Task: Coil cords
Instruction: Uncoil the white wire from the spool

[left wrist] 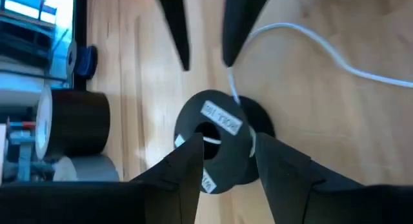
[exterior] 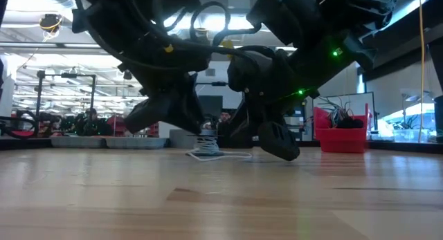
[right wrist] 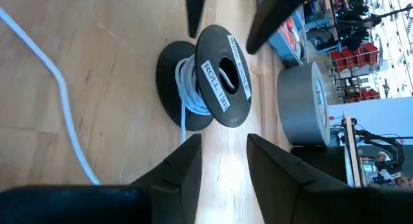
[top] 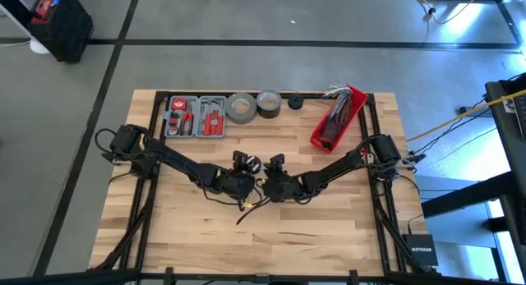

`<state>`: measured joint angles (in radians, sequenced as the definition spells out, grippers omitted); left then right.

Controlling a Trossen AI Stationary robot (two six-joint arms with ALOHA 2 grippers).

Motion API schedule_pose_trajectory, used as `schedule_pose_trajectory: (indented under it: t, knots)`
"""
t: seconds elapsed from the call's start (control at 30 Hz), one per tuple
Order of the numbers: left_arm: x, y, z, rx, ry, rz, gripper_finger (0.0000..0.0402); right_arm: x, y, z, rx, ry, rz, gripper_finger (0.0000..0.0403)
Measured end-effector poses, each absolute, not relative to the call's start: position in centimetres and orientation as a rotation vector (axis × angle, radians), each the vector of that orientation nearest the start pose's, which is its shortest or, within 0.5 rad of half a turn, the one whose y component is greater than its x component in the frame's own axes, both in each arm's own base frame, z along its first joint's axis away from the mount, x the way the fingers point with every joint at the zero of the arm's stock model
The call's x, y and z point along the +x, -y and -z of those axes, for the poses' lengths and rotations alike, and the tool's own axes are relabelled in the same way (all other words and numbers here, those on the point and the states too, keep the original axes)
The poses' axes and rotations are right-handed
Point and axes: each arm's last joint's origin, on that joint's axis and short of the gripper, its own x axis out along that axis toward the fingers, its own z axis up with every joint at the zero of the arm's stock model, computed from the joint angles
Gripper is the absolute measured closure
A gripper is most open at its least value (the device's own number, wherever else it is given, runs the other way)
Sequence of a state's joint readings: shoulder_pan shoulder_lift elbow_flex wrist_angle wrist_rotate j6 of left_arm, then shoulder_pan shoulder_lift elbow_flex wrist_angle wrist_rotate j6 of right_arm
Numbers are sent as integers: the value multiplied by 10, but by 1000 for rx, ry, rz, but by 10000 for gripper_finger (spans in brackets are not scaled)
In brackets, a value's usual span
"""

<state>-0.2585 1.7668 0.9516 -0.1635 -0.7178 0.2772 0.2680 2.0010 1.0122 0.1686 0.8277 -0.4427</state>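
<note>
The spool point(right wrist: 205, 77) stands on the desk point(top: 329, 227) between the two end effectors, just in front of the left end effector point(left wrist: 227, 161) and facing the right end effector point(right wrist: 222, 162). The cord point(right wrist: 45, 62) is wound on the spool, and its loose part lies on the desk beside the right end effector. The tape rolls point(top: 252, 105), the tool tray point(top: 196, 117) and the bin point(top: 337, 118) lie well beyond both end effectors, along the far edge.
</note>
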Motion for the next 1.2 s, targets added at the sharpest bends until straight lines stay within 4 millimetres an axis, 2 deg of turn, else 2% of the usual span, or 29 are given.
schedule_pose_trajectory:
  t: [0.2, 0.47, 0.6, 0.83, 1.2]
  knots:
    - [328, 59, -147, 682, -950, -335, 266, 367, -79, -108, -842, -827, 360, 276]
    - [333, 51, -129, 720, -1008, -349, 266, 367, -79, -108, -841, -825, 360, 276]
    - [335, 49, -129, 745, -982, -407, 275, 367, -79, -108, -841, -825, 358, 276]
    - [338, 48, -132, 756, -956, -411, 297, 367, -79, -108, -834, -824, 341, 276]
    - [342, 28, -125, 712, -988, -459, 306, 368, -79, -108, -830, -820, 336, 276]
